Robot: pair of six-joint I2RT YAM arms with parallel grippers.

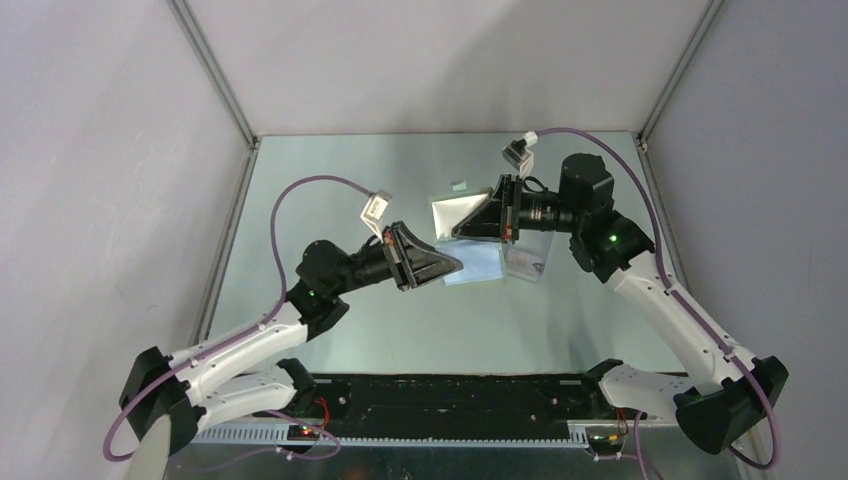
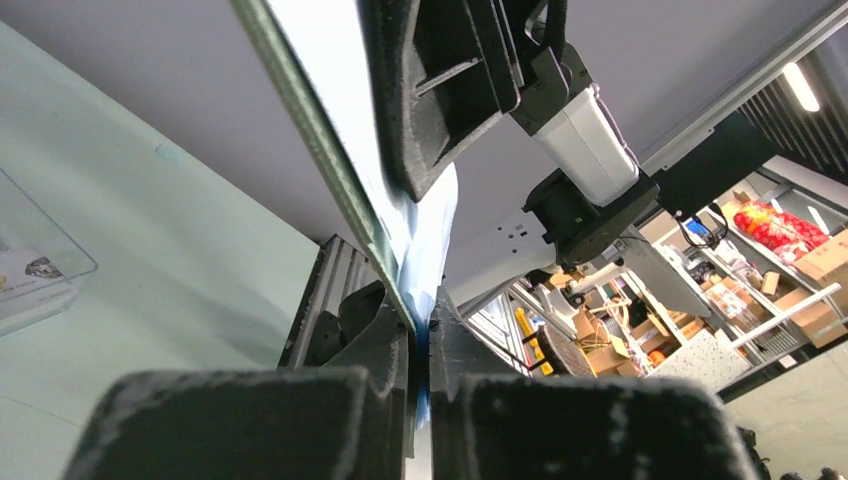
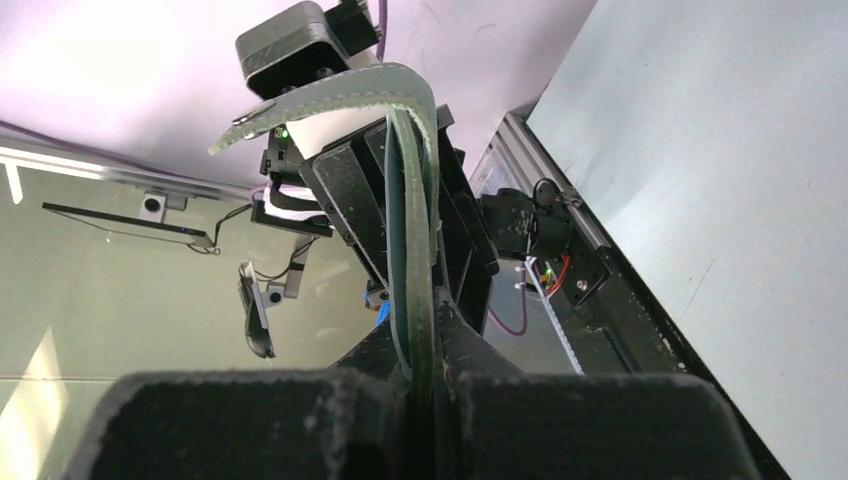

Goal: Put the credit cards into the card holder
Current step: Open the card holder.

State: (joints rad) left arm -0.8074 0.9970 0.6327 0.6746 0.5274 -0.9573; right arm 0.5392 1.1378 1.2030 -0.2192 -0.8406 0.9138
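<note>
The card holder [image 1: 478, 262] hangs open above the table between both arms, with a light-blue flap below and a pale grey flap [image 1: 453, 210] above. My left gripper [image 1: 458, 266] is shut on the light-blue flap [image 2: 432, 250]; in the left wrist view the jaws [image 2: 428, 335] pinch its edge. My right gripper [image 1: 462, 228] is shut on the grey stitched flap [image 3: 412, 190], jaws [image 3: 428, 330] tight on it. One pale credit card [image 2: 28, 278] lies in a clear plastic case [image 1: 526, 262] just right of the holder.
The small pale piece behind the holder is its own closing tab, raised with it. Aluminium frame posts [image 1: 215, 75] and grey walls enclose the table [image 1: 330, 170] on the left, right and back. A black rail [image 1: 450, 390] runs along the near edge between the arm bases.
</note>
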